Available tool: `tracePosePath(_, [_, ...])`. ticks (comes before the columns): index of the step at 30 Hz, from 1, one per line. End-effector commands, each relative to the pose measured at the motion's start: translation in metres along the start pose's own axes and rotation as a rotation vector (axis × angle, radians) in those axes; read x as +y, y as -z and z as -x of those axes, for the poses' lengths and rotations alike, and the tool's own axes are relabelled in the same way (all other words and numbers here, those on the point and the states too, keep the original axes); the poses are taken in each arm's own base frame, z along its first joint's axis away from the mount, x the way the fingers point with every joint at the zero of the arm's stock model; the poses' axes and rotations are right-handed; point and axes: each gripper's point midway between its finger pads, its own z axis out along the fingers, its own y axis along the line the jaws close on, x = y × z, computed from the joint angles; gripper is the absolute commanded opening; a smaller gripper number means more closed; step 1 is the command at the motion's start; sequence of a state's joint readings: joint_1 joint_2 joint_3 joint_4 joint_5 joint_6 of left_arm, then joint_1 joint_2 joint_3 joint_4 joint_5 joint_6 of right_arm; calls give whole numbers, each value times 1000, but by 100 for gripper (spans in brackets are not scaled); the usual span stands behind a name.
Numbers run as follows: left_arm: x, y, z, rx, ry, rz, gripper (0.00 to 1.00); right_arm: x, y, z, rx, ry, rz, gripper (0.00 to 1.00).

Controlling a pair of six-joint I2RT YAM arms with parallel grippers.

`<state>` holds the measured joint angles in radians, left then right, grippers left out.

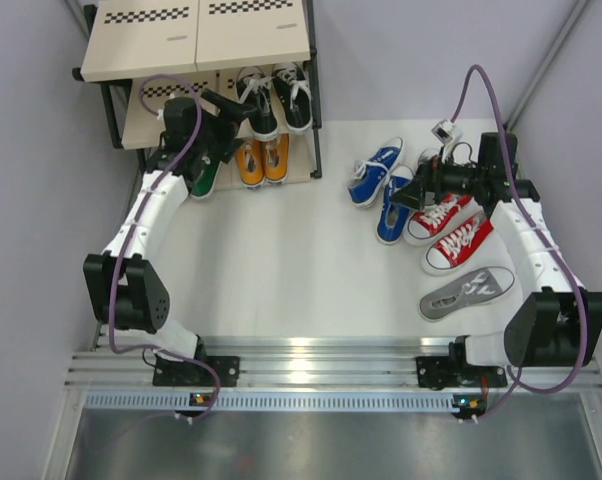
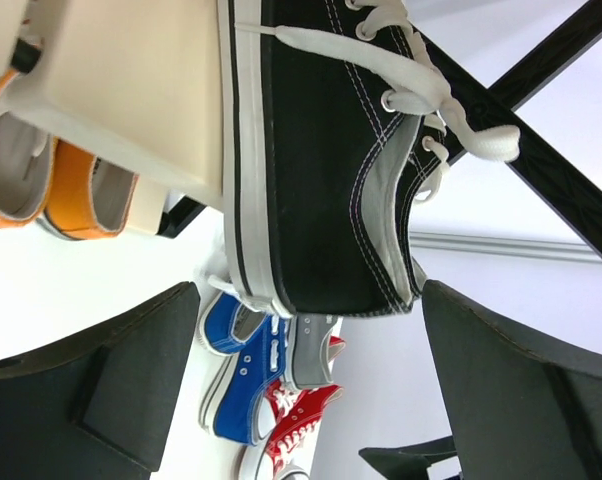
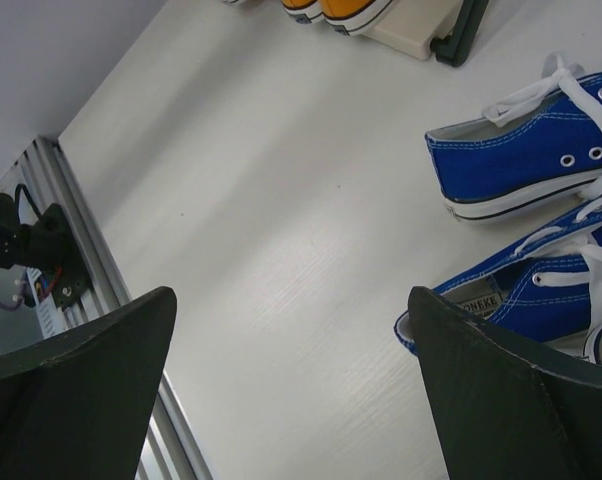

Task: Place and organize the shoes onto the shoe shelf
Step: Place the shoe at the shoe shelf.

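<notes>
Left gripper: fingers spread wide and holding nothing, at the middle tier of the shelf in the upper left of the top view.
Black shoe: on the middle board, sole on the beige surface. Its heel sticks out past the board's edge and points at the left gripper.
Left wrist view: the fingers stand on either side of the black shoe's heel with a gap on each side, touching nothing.
Right gripper: fingers spread wide and holding nothing, over the blue shoes at the right of the frame.
Right wrist view: mostly bare table lies between the fingers. Both blue shoes lie at the right edge of the view, the nearer one's heel partly behind the right finger and poking out at its tip.
Top view only: a second black shoe just beside the first. On the bottom tier are the orange shoes, with a green shoe half hidden under the left arm.
On the table: red shoes just beside the blue ones, and one grey shoe nearer the bottom of the frame.
In the way: the right arm covers part of the red and blue shoes from above.
</notes>
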<state>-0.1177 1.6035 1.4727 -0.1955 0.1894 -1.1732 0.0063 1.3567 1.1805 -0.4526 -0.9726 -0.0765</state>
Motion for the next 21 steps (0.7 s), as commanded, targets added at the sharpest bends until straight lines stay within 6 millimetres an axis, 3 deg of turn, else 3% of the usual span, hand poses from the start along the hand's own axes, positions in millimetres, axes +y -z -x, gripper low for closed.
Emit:
tracePosePath(1, [-28,33,18,-59,-50,-35,98,7,8,22,-27,104,-14,99])
tracePosePath(10, [-35,62,31,-100,-78,-37,98,4,12,20,-13,128,-50,99])
tracePosePath(21, [-45,81,24,-64,-106,-73,98,3,15,19,-2,158,-68,99])
